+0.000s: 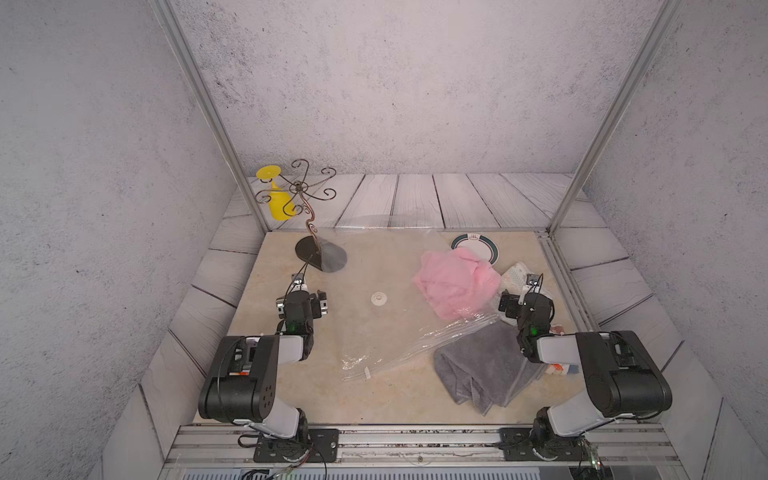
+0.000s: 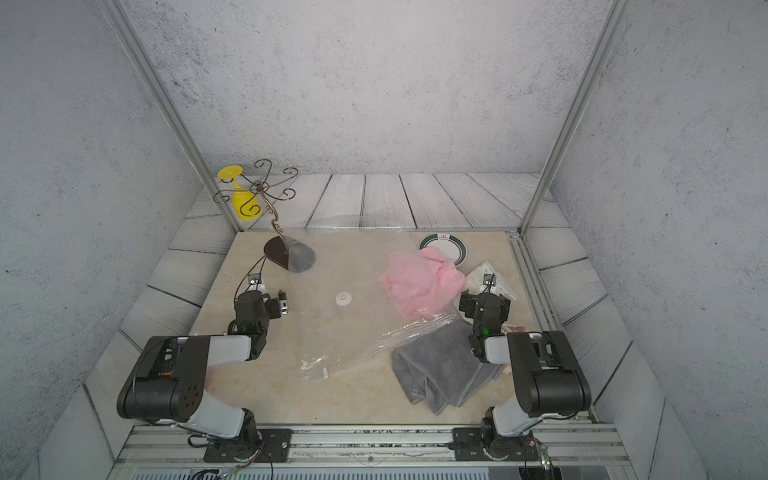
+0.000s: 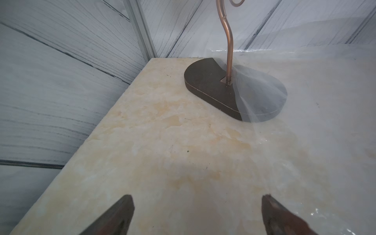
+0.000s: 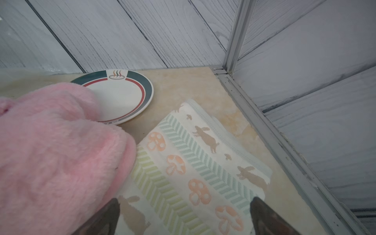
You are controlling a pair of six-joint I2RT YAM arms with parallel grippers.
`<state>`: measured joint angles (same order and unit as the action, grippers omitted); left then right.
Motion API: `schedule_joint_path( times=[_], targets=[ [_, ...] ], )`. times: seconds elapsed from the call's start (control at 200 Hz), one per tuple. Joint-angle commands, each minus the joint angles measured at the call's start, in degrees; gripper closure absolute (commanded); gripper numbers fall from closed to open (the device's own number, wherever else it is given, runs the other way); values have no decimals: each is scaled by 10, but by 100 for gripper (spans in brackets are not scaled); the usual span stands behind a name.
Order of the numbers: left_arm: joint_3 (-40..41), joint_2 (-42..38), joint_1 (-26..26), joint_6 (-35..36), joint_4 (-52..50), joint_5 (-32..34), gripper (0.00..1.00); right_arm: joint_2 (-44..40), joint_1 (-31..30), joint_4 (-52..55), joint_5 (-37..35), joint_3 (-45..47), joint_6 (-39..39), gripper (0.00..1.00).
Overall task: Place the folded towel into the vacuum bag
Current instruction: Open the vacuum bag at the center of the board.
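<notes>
The vacuum bag (image 1: pixel 415 345) lies flat over the middle of the table, clear and crinkly, with its white valve disc (image 1: pixel 378 299) and white slider clip (image 1: pixel 367 372). A folded towel (image 4: pixel 195 162) printed with rabbits and mushrooms lies at the right, directly below my open right gripper (image 4: pixel 184 205). A fluffy pink cloth (image 1: pixel 455 282) sits beside it, hazy as if under the plastic. A grey towel (image 1: pixel 486 365) lies loosely folded at the front right, with the bag's edge over its corner. My left gripper (image 3: pixel 198 203) hovers open over bare table, holding nothing.
A metal scroll stand (image 1: pixel 320 253) rises at the back left, its dark base partly under the plastic, and a yellow glass (image 1: pixel 278 199) hangs on it. A striped plate (image 4: pixel 122 95) lies at the back right, partly under the pink cloth. Aluminium frame posts mark the corners.
</notes>
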<state>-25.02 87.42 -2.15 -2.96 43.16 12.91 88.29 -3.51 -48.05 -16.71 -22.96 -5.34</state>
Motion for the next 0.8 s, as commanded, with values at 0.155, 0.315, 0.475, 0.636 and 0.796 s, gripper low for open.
schedule_joint_path(
  times=[0.155, 0.315, 0.475, 0.636, 0.796],
  targets=[
    [-4, 16, 7, 4, 47, -8, 1, 13, 3, -11, -12, -10, 3, 1],
    [-1, 19, 8, 5, 59, -9, 1, 13, 3, -10, -12, -10, 3, 1],
    [-1, 17, 8, 5, 53, -10, 1, 12, 3, -8, -12, -10, 3, 1],
    [-4, 13, 7, 5, 41, -8, 1, 12, 3, -9, -12, -10, 3, 1],
    [-10, 5, 6, 3, 16, -7, 1, 6, 3, 3, -11, -11, -1, 1]
  ],
)
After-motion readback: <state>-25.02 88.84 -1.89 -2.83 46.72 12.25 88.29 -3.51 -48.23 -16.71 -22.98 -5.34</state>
